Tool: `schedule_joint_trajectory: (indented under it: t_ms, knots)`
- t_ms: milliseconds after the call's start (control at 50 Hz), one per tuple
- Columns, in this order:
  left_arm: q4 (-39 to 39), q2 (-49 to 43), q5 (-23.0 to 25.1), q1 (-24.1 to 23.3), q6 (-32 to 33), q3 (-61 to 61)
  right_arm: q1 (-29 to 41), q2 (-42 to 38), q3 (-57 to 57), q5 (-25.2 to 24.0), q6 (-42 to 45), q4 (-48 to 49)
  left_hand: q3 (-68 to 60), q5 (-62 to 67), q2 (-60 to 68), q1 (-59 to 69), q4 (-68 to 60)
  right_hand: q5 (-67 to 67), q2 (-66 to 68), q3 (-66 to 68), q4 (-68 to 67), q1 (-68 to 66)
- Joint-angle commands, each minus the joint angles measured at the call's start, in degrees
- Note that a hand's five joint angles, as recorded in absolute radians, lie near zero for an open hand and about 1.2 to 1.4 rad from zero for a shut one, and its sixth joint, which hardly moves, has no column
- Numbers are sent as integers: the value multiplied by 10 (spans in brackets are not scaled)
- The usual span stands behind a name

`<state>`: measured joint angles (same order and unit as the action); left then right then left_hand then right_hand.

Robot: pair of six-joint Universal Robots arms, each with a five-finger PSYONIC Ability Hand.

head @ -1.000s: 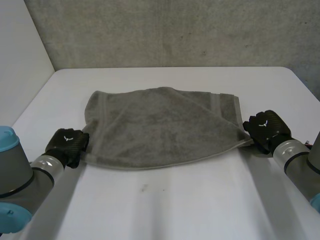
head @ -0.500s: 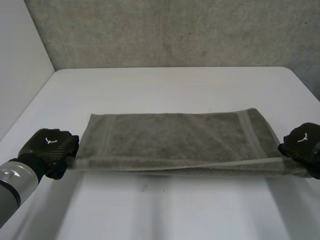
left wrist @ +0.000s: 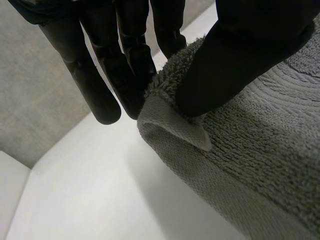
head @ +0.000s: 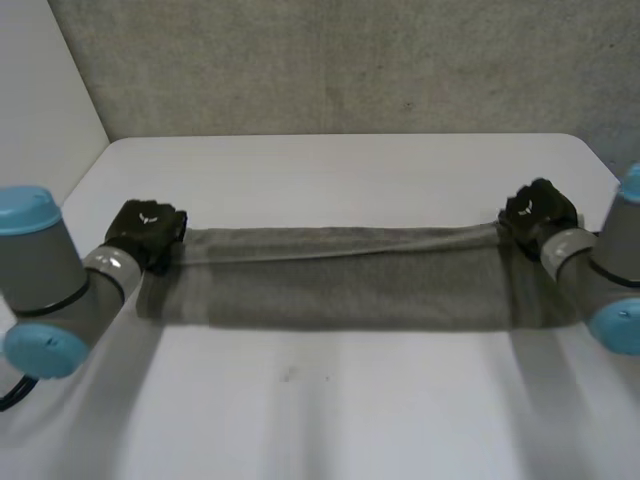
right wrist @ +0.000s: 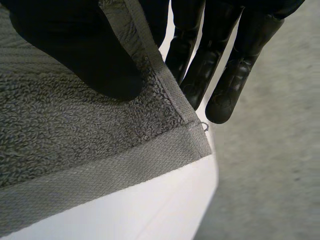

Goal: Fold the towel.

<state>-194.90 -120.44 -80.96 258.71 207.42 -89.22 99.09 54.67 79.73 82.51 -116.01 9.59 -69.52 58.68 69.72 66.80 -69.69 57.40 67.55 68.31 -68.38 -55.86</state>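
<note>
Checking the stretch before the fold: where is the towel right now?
In the head view the towel stretches across the table between the left hand and right hand, each pinching a corner.

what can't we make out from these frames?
Head view: how many layers the towel has, whether it touches the table; its front face hides that.
Wrist views: the towel patch under the thumbs of the left hand and right hand; the rest is cut off.

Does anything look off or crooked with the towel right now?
Nothing serious. The towel stretches level between the left robot hand and right robot hand, each pinching a corner. Only a tiny loose thread curls off the right-hand corner.
</note>
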Motion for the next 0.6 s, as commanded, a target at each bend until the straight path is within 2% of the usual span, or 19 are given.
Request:
schedule_joint_trajectory:
  t_ms: [20,60,80,100,120,140,160,240,420,460,520,600]
  knots:
    - [-13,-117,-51,-22,-3,135,22,-128,-122,6,2,87,-105,113,103,132,-103,126,125,117,-116,-241]
    - [-15,-128,-53,-22,-3,145,24,-147,-143,6,2,88,-105,113,103,132,-103,126,125,117,-116,-241]
    - [-18,-135,-53,-22,-3,151,28,-162,-158,9,1,89,25,-16,-27,2,27,-67,-68,-76,76,-49]
    - [-18,-135,-53,-22,-3,151,28,-163,-158,9,1,89,26,-18,-28,1,28,-68,-70,-78,78,-47]
    - [-19,-139,-54,-22,-4,154,30,-171,-171,18,1,89,429,-421,-431,-402,431,-483,-485,-492,493,368]
    - [-19,-139,-54,-22,-4,154,32,-175,-177,33,0,90,433,-425,-435,-406,435,-574,-575,-583,584,459]
    - [-20,-138,-55,-23,-6,155,32,-175,-177,33,0,90,595,-586,-597,-568,596,-574,-575,-583,584,459]
    - [-35,-122,-55,-35,-9,154,34,-154,-176,72,-43,93,595,-587,-597,-568,597,-574,-575,-583,584,459]
    - [-44,-38,-56,-38,-12,109,27,-40,-95,71,-157,71,595,-587,-597,-568,597,-574,-575,-583,584,459]
    - [-45,6,-56,-38,-17,68,25,11,-50,63,-167,36,595,-587,-597,-568,597,-574,-575,-583,584,459]
    - [-45,28,-54,-39,-22,42,23,31,-29,49,-168,11,595,-587,-597,-568,597,-574,-575,-583,584,459]
    - [-55,82,-53,-43,-49,-38,-23,63,23,0,-177,-78,595,-587,-597,-568,597,-574,-575,-583,584,459]
